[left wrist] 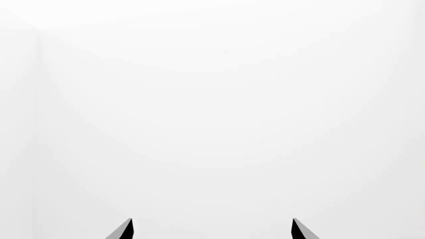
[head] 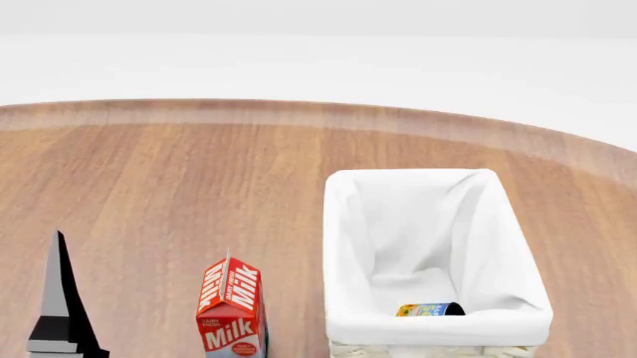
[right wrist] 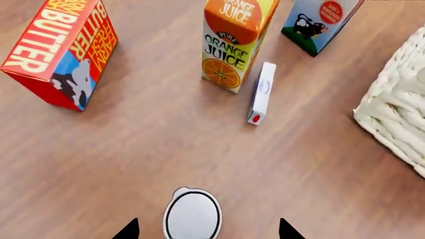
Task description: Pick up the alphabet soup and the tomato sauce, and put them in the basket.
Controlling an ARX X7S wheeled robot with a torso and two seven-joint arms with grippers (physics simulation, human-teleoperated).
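**A:** Soup [head: 430,309] first: how many cans, and where?

**B:** One. It lies on its side at the bottom of the basket [head: 344,246], against the near wall, with its blue label showing.

**A:** How many baskets?

**B:** One. It stands on the wooden surface [head: 199,186] at the right of the head view, and its white lining is folded over the rim. The right wrist view catches one woven corner of it.

**A:** And the tomato sauce?

**B:** I cannot place it for sure. One round thing [right wrist: 192,215] with a pale top and a dark rim stands on the wood below the right tool [right wrist: 206,230]. Only its top shows, so I cannot tell whether it is that can.

**A:** How does that tool stand?

**B:** Its two tips are spread wide, one on each side of the round thing, and neither touches it. It grips nothing.

**A:** The left tool [left wrist: 212,230]?

**B:** Two tips again, also wide apart, with only blank white between them. It holds nothing. The head view shows one dark pointed piece [head: 58,298] of the left arm, upright at the lower left.

**A:** Count the rest.

**B:** Three cartons. One milk [head: 231,313] stands just left of the basket. One orange juice [right wrist: 236,45] stands near it, and one butter [right wrist: 59,50] is well apart from both. One small white box [right wrist: 261,94] lies flat just beside the juice.
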